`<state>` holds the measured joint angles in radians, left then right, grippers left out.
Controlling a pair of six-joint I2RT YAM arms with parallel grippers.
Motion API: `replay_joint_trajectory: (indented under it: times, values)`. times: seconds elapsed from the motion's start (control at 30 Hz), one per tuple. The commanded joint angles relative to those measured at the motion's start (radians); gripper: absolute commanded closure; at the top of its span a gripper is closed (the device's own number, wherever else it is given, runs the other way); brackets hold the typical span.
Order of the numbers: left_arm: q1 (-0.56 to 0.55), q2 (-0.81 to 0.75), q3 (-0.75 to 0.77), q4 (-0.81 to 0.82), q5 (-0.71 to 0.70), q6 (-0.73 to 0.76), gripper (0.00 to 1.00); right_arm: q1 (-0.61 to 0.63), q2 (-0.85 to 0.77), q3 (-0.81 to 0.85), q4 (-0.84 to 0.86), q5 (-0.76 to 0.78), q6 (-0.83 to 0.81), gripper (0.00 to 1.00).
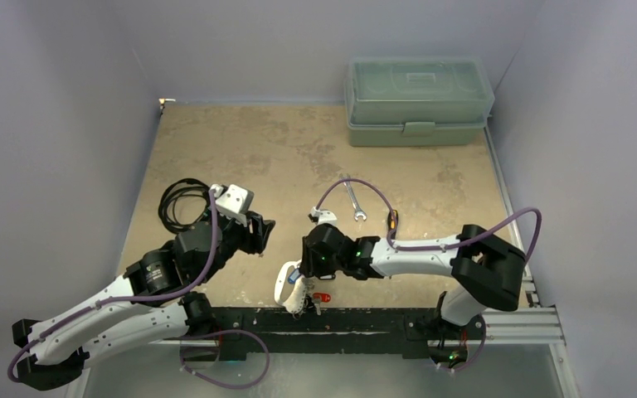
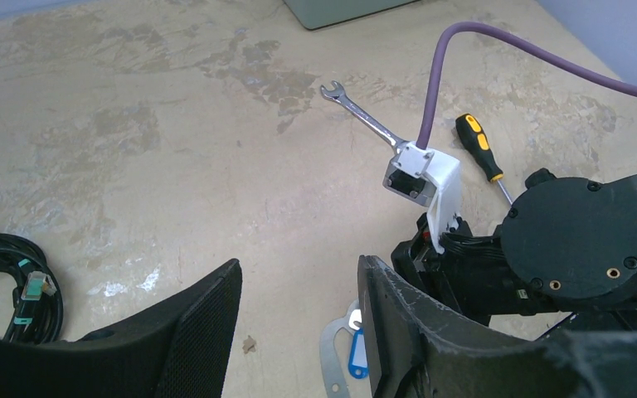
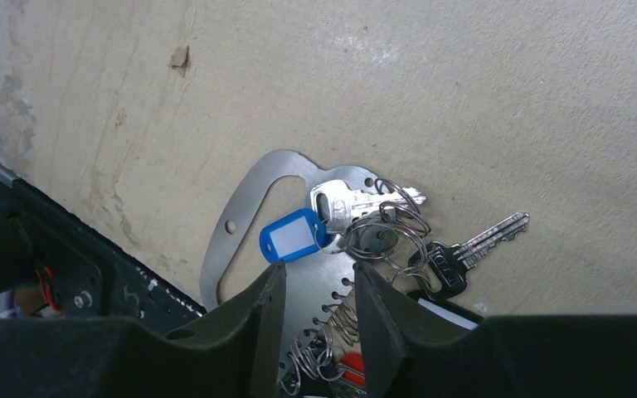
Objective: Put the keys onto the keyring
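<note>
**Item: keyring and keys, near edge of table, between two arms**

Keyring (image 3: 234,211): flat grey metal plate with a curved handle slot; lies flat on the mottled tan table (image 1: 299,157) at its near edge, just beside the black base rail (image 1: 357,319).

Keys (image 3: 357,203): bunched at the plate's straight side on a tangle of wire rings (image 3: 386,228); a silver key with a blue tag (image 3: 292,235) lies over the plate; a black-headed key (image 3: 446,267) lies just off it, blade pointing away; a red head (image 3: 350,365) shows low between the fingers; whether any ring is hooked to the plate cannot be told.

Right gripper (image 3: 317,290): directly above the plate, fingers parted, a coil of wire visible in the gap; contact with it cannot be told.

Left gripper (image 2: 299,282): fingers spread wide, table, part of the plate and the blue tag in view in the gap, nothing held; poised just left of the keyring, apart from it.

Other contents: silver wrench (image 2: 365,116) and yellow-and-black screwdriver (image 2: 479,148) beyond the right wrist; coiled black cable (image 1: 181,203) at the left; lidded green box (image 1: 419,99) at the far right edge.
</note>
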<state>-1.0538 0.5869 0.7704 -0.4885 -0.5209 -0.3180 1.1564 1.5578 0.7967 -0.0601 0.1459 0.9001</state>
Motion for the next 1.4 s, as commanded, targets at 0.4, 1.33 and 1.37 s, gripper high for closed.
replay_joint_trajectory:
  times: [0.4,1.33,1.37]
  values:
    - [0.003,0.011,0.006,0.001,0.015,0.004,0.47,-0.001,0.061,0.057,0.011,0.078,0.035,0.72]
    - [0.003,0.014,0.007,-0.009,0.025,-0.006,0.47,-0.001,0.021,0.028,0.057,0.13,0.07,0.7]
    - [0.003,0.014,0.009,-0.009,0.025,-0.006,0.47,-0.001,0.017,0.024,0.057,0.132,0.073,0.67]
